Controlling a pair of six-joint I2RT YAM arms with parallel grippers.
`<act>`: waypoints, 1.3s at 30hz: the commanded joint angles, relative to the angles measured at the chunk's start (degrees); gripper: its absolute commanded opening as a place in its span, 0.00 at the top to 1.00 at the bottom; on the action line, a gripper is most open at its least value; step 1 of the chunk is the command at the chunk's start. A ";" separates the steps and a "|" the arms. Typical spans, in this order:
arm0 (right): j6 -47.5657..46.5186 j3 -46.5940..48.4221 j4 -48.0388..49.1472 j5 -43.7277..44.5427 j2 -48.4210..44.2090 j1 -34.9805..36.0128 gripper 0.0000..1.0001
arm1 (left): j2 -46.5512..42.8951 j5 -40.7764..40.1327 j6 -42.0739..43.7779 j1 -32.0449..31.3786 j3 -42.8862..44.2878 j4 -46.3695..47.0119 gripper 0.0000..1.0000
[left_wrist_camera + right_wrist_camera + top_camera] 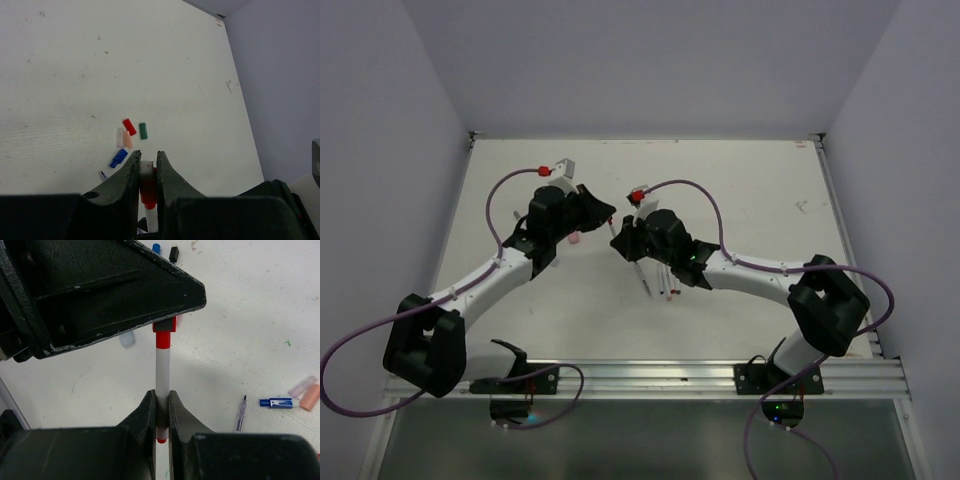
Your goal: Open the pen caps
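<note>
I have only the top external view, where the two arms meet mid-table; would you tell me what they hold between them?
Observer: One slim white pen. The right jaws are shut on its barrel.
Operator: And what does the left arm have?
Observer: The left jaws are shut on the pen's red cap, which looks not yet pulled off.
Operator: Are any caps already off?
Observer: Yes. The left wrist view shows a loose red cap, a green cap and a blue cap lying on the table beyond the jaws.
</note>
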 commanded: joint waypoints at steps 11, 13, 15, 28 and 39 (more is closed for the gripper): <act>-0.40 -10.24 12.66 -18.16 -5.81 -0.03 1.00 | -6.96 9.61 -2.11 6.54 -1.64 16.21 1.00; -1.02 -11.29 13.62 -20.71 -5.72 -0.11 1.00 | -7.22 11.28 -2.37 7.59 -1.20 19.97 1.00; -1.81 -11.91 13.89 -22.90 -5.72 -0.03 1.00 | -7.13 11.55 -2.81 8.03 -0.41 21.92 1.00; -6.03 -16.48 9.69 -22.49 -8.09 0.24 1.00 | -8.27 1.83 -6.42 10.94 2.14 31.09 1.00; -6.47 -14.29 0.62 -6.23 -6.78 2.52 1.00 | -15.92 -23.32 -6.06 8.83 0.47 20.18 1.00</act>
